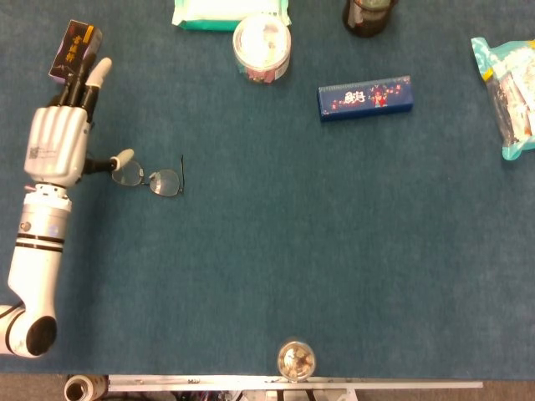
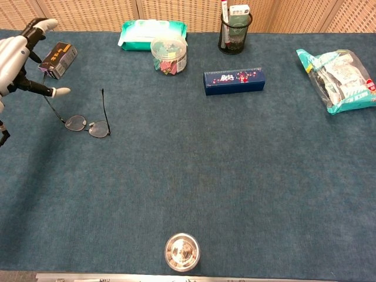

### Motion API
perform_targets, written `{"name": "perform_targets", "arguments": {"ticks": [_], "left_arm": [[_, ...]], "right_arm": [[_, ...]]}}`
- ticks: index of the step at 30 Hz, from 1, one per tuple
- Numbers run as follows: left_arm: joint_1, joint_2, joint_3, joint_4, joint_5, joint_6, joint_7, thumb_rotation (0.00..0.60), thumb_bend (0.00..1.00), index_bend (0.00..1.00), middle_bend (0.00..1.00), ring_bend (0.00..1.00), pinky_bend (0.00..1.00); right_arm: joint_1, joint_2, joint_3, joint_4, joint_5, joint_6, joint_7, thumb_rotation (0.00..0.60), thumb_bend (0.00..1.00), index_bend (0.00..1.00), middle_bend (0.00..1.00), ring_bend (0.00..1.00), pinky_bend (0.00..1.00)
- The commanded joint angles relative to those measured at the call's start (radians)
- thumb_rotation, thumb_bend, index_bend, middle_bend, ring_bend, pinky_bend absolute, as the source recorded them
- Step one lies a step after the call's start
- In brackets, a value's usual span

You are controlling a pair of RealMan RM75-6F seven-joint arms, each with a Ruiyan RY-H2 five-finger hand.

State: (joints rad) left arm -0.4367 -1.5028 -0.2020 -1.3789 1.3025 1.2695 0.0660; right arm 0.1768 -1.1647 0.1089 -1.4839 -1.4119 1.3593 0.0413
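1. So the left hand (image 1: 57,142) sits at the far left of the blue table (image 1: 292,276), fingers stretched out and spread, thumb poking sideways toward the glasses (image 1: 149,176). It's loose, nothing in it.

2. The glasses lie flat on the cloth just beside that thumb, lenses down on the table and temples unfolded. In the chest view the hand (image 2: 14,56) looks raised above them, thumb tip close to one temple, but I can't tell if it actually touches.

3. Right hand: doesn't show up in either view, so can't say anything about it.

4. Progress-wise, my read is that this is late. Nothing is grasped, the glasses aren't lifted or folded, and the hand is moving away from them.

5. Other stuff around: a small dark box (image 1: 75,46) right by the fingertips, a wipes pack (image 2: 151,27) and a round tub of clips (image 2: 168,54) at the back, a pen holder (image 2: 234,29), a long blue box (image 1: 365,98) mid-table, a snack bag (image 2: 338,79) on the right, and a little metal cup (image 2: 182,251) at the near edge.
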Motion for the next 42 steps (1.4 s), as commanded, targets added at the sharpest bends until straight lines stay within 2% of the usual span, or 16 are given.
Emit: {"name": "perform_targets", "arguments": {"ticks": [1, 9, 15, 18, 25, 32, 37, 42], "left_arm": [[0.008, 0.028, -0.013, -0.022, -0.023, 0.012, 0.039, 0.6, 0.04, 0.0, 0.0, 0.13, 0.32], [0.053, 0.083, -0.002, -0.037, -0.06, 0.041, 0.09, 0.6, 0.04, 0.0, 0.0, 0.13, 0.32], [0.078, 0.094, -0.015, -0.038, -0.087, 0.079, 0.11, 0.6, 0.04, 0.0, 0.0, 0.13, 0.32], [0.08, 0.088, -0.02, -0.014, -0.103, 0.076, 0.118, 0.6, 0.04, 0.0, 0.0, 0.13, 0.32], [0.049, 0.038, -0.038, 0.099, -0.148, -0.001, 0.085, 0.6, 0.04, 0.0, 0.0, 0.13, 0.32], [0.008, -0.016, -0.054, 0.186, -0.148, -0.049, 0.041, 0.6, 0.04, 0.0, 0.0, 0.13, 0.32], [-0.013, -0.031, -0.058, 0.193, -0.126, -0.05, 0.033, 0.6, 0.04, 0.0, 0.0, 0.13, 0.32], [-0.016, -0.026, -0.057, 0.138, -0.102, -0.023, 0.044, 0.6, 0.04, 0.0, 0.0, 0.13, 0.32]], "right_arm": [[-0.001, 0.006, 0.001, 0.001, -0.003, 0.004, 0.004, 0.6, 0.22, 0.43, 0.39, 0.34, 0.58], [-0.004, 0.02, 0.006, 0.006, 0.004, 0.007, 0.015, 0.6, 0.22, 0.43, 0.39, 0.34, 0.58], [-0.004, 0.013, 0.0, 0.02, 0.0, 0.0, 0.032, 0.6, 0.22, 0.43, 0.39, 0.34, 0.58], [-0.005, 0.013, -0.001, 0.022, -0.002, 0.001, 0.036, 0.6, 0.22, 0.43, 0.39, 0.34, 0.58], [-0.012, 0.015, -0.002, 0.018, 0.0, 0.009, 0.032, 0.6, 0.22, 0.44, 0.39, 0.34, 0.58], [-0.013, 0.017, 0.001, 0.017, 0.008, 0.007, 0.029, 0.6, 0.22, 0.43, 0.39, 0.34, 0.58], [-0.013, 0.014, 0.0, 0.02, 0.009, 0.003, 0.03, 0.6, 0.22, 0.43, 0.39, 0.34, 0.58], [-0.014, 0.011, -0.001, 0.024, 0.009, 0.003, 0.036, 0.6, 0.22, 0.43, 0.39, 0.34, 0.58]]}}
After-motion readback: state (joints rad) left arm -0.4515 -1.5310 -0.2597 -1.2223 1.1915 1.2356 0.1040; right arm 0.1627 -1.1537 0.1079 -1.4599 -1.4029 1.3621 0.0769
